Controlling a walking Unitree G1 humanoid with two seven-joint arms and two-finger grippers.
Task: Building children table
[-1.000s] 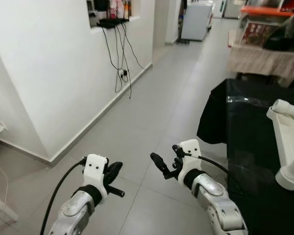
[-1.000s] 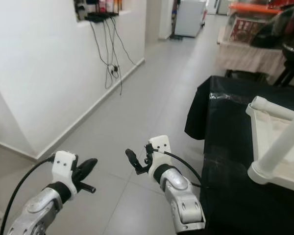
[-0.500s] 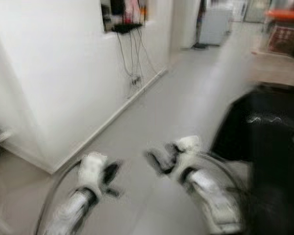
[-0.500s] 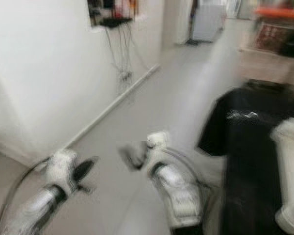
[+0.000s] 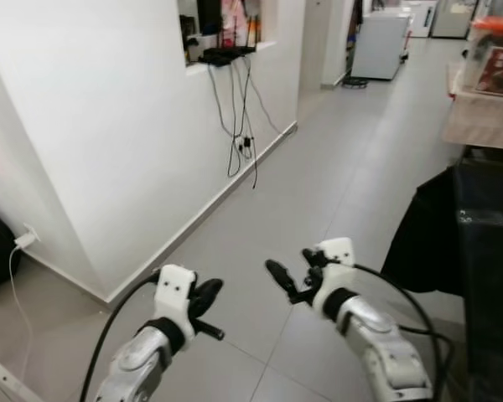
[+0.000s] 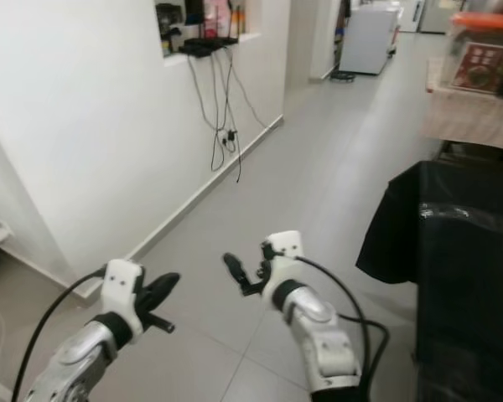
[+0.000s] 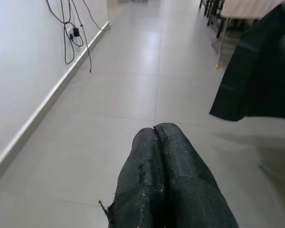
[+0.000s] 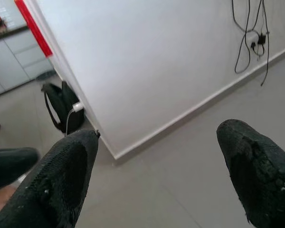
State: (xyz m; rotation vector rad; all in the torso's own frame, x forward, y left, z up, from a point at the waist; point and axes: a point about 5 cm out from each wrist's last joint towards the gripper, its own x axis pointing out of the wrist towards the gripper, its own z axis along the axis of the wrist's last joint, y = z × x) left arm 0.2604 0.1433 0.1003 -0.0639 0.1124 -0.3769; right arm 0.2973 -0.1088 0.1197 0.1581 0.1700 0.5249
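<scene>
Grey floor tiles run ahead of us down a corridor in the head views, a white wall on our left with several black cables hanging from a ledge. Our two arms are raised: the left end effector and right end effector both hold nothing. One counter under black cloth stands at our right. Our left wrist view shows its two fingers pressed together. Our right wrist view shows two fingers spread wide, plus a black bag by the wall corner.
</scene>
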